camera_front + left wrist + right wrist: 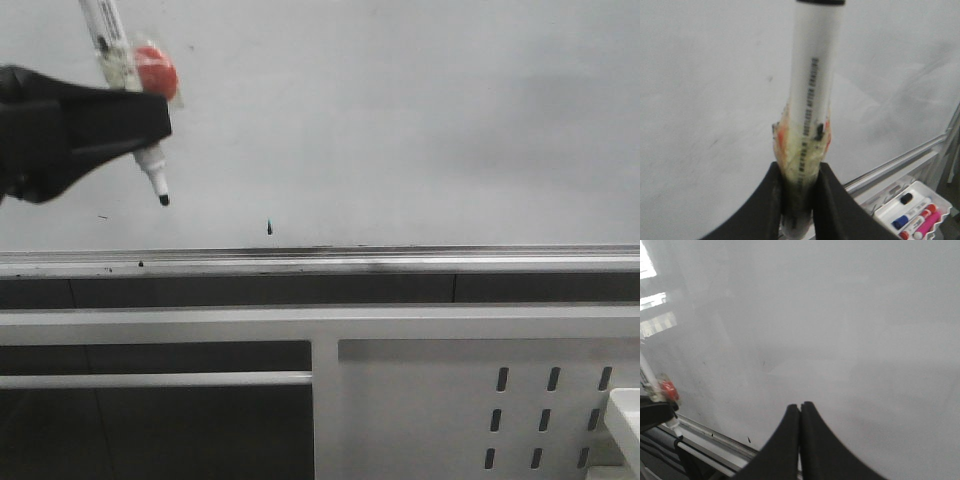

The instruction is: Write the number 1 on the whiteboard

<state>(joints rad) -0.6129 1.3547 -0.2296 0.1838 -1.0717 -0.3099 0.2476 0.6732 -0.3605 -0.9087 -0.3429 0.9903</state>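
The whiteboard (400, 120) fills the upper part of the front view, with its silver ledge (400, 262) along the lower edge. My left gripper (160, 118) is at the far left, shut on a white marker (152, 166) wrapped in tape with a red patch. The marker slants down and its dark tip (163, 200) is over the board's lower left; I cannot tell whether it touches. The left wrist view shows the black fingers (765, 200) clamping the marker (815, 75). My right gripper (800, 406) is shut on nothing, facing the whiteboard (840, 315). No number 1 shows on the board.
A short dark drip mark (270, 228) sits just above the ledge, with tiny specks nearby. Below runs a white metal panel with slotted holes (450, 400) and frame bars. A white tray of coloured markers (915, 215) lies below the ledge.
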